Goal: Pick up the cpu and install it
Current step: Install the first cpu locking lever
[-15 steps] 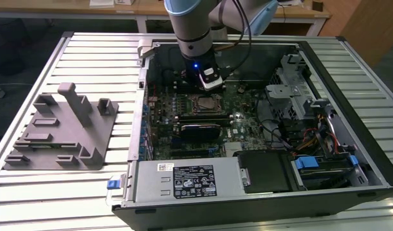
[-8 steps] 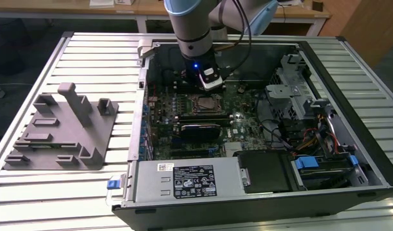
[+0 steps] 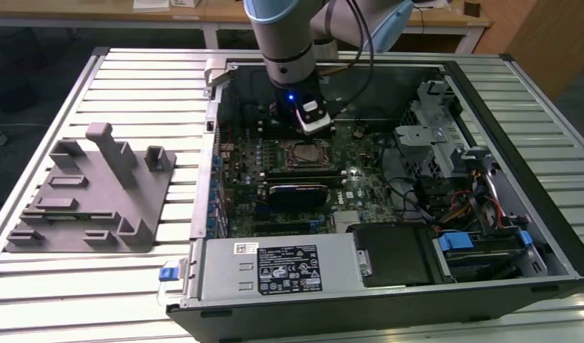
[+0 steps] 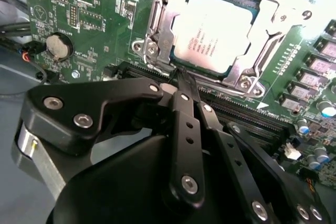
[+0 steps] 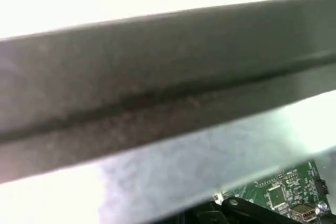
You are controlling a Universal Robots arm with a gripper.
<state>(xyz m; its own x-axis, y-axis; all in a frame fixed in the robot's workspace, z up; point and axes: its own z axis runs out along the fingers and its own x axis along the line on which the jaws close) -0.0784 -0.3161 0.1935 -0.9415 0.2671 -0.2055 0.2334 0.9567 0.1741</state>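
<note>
The cpu [image 4: 215, 27] lies flat in its socket on the green motherboard [image 4: 79, 3], silver top up, with the metal socket frame [image 4: 157, 30] around its edges. In the exterior view the cpu [image 3: 303, 152] sits mid-board inside the open computer case [image 3: 549, 236]. My gripper [image 4: 182, 80] hangs just beside the socket's edge, close above the board. Its black fingers [image 4: 185, 108] are pressed together with nothing between them. In the exterior view my gripper [image 3: 309, 131] stands right behind the socket, pointing down from the arm.
A grey moulded fixture [image 3: 91, 193] lies on the slatted table at the exterior view's left. Inside the case are a power supply [image 3: 272, 268], a drive cage [image 3: 444, 136] and loose cables [image 3: 444, 207]. A coin battery [image 4: 59, 45] and memory slots [image 4: 252, 114] flank the socket. The case wall [image 5: 157, 93] is close by.
</note>
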